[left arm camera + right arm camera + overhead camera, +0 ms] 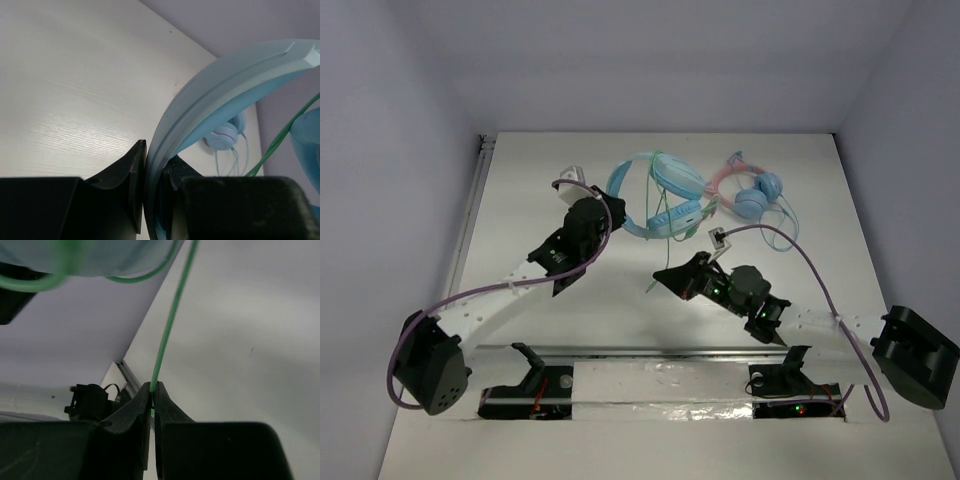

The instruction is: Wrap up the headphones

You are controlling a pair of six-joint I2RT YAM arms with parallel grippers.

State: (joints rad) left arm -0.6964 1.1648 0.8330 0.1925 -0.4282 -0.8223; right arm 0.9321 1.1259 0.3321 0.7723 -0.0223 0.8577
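The light-blue headphones (665, 190) are held up above the back middle of the table. My left gripper (610, 207) is shut on their wide headband (210, 95), which rises in an arc from between the jaws (152, 167). The thin green cable (665, 240) runs down from the cups to my right gripper (660, 276). In the right wrist view the cable (170, 325) is pinched at the very tips of that gripper (152, 387), and it stretches up taut toward a blurred ear cup (100, 255). A loop of cable (280, 140) also crosses beside the headband.
A smaller pair with a pink headband and round blue cups (757, 192) lies just right of the headphones, its thin cable trailing toward the front. One of its cups (225, 138) shows behind the headband. Side walls enclose the table, and a rail (470, 215) runs along the left edge.
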